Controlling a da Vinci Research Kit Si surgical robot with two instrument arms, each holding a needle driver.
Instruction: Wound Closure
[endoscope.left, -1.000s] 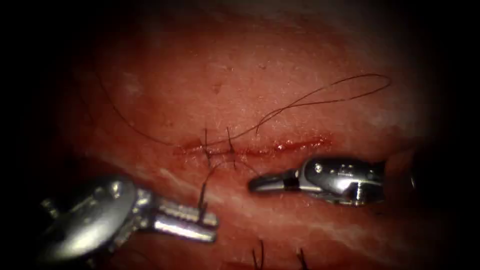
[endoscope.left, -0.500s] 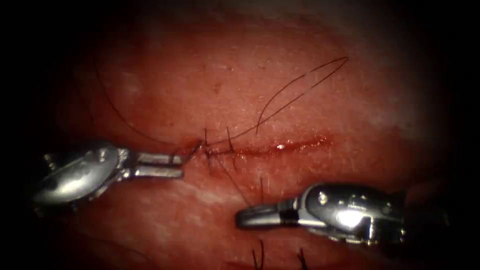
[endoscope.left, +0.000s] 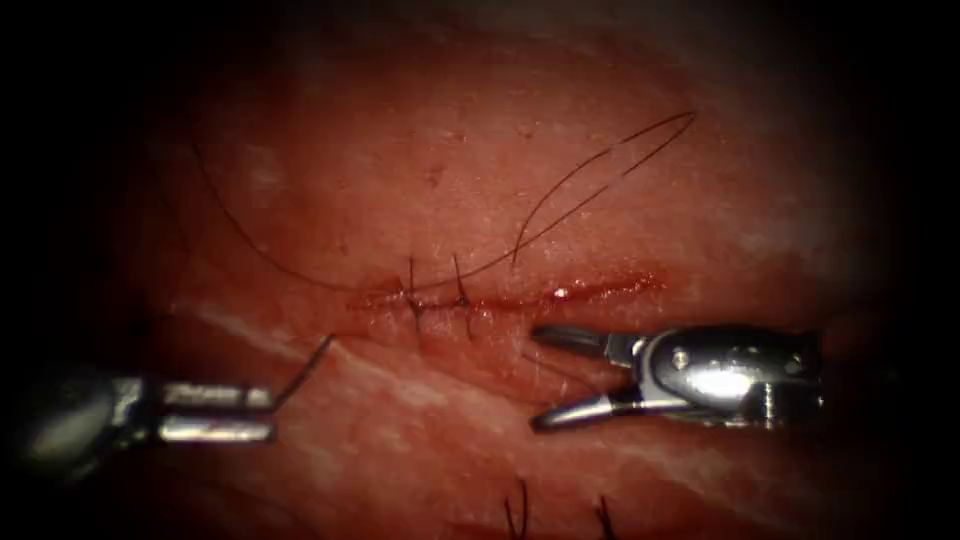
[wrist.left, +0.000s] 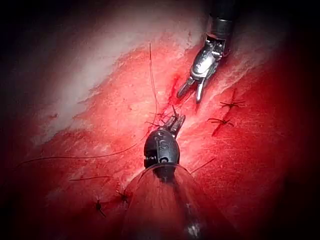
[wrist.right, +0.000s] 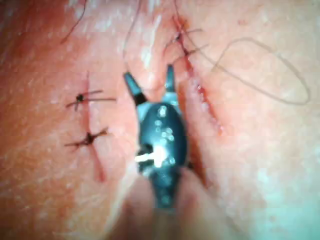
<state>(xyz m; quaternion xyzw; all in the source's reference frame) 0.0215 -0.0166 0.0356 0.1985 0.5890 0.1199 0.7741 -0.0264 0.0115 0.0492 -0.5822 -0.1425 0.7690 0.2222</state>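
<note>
Two steel needle drivers are seen below the cut. A dark needle is pinched by the left tool (endoscope.left: 270, 412), pressed shut; nothing is held by the right tool (endoscope.left: 538, 380), spread open. Beyond, the stitched red cut (endoscope.left: 500, 298) crosses the tissue (endoscope.left: 450, 180).

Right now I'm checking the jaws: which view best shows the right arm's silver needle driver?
The endoscope view: the right arm's silver needle driver lies side-on, jaws apart, empty. The right wrist view shows them from behind; the left wrist view, farther off.
</note>
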